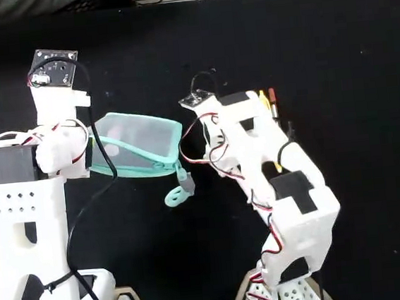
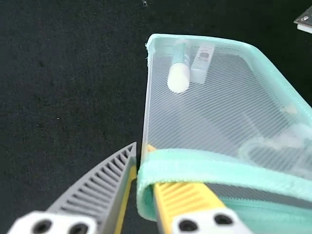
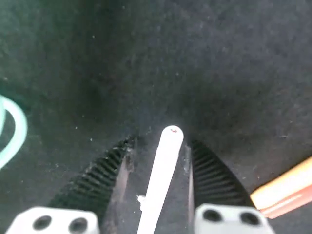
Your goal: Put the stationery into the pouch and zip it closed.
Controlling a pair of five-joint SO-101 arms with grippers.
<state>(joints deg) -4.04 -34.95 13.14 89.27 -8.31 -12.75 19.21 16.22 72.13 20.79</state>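
Closest in, the left gripper (image 2: 141,148) has its jaws clenched on the pouch (image 2: 214,112): the grey finger sits outside the teal rim and the yellow one reaches inside the mouth, so the zip is open at that end. Deeper inside the clear wall lie a white cylinder (image 2: 178,78) and a small clear piece (image 2: 202,57) side by side near the far corner, so part of the stationery looks already packed. The right gripper (image 3: 161,144) has its jaws closing on either side of a white pen (image 3: 163,168), not yet grasping it, low over the dark bench (image 3: 195,58). Just beside it lies an orange pen (image 3: 285,190), and the high view shows a yellow pen (image 1: 262,100) next to that one, well apart from the pouch. By my judgement the task is partway: these pens have yet to go in, and the ring pull (image 1: 178,193) waits for the zip to be drawn shut
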